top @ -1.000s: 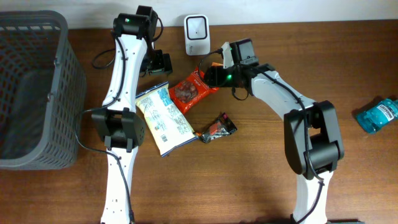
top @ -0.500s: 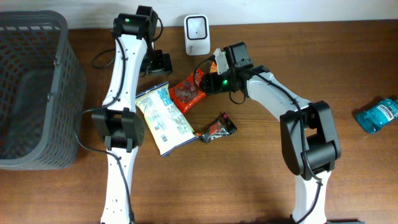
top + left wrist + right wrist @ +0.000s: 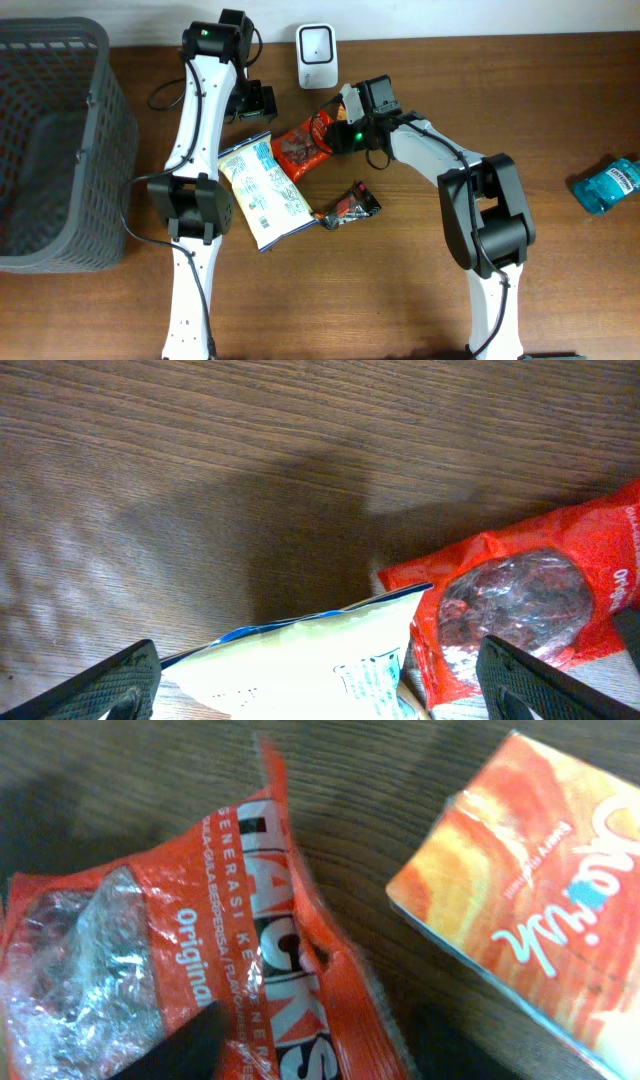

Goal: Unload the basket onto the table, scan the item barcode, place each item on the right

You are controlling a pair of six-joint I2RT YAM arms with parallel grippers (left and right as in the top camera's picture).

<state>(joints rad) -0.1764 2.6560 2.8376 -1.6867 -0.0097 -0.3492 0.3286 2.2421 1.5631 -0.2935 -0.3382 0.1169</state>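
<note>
Red crinkly plastic snack packet (image 3: 303, 146) lay upper-centre on brown wooden tabletop (image 3: 400, 270), below white boxy scanner (image 3: 315, 45). Right claw (image 3: 338, 128) at pkt's upper-right end; can't tell open/shut. Left claw (image 3: 322, 678) was wide, upper left of pkt.

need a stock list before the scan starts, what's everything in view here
grey plastic mesh basket: one, grey, table's left end
white barcode scanner: one, white, back centre
red snack packet with clear window: one, red, centre
white and yellow snack bag: one, left of the red packet
small dark wrapper: one, black and red, right of the bag
orange printed carton: one, orange, beside the red packet
blue mouthwash bottle: one, blue, far right
black cable: one, back left
wooden table: one, brown
left gripper: one, black, open, over bag and packet
right gripper: one, black, at red packet's top edge, grip unclear
</note>
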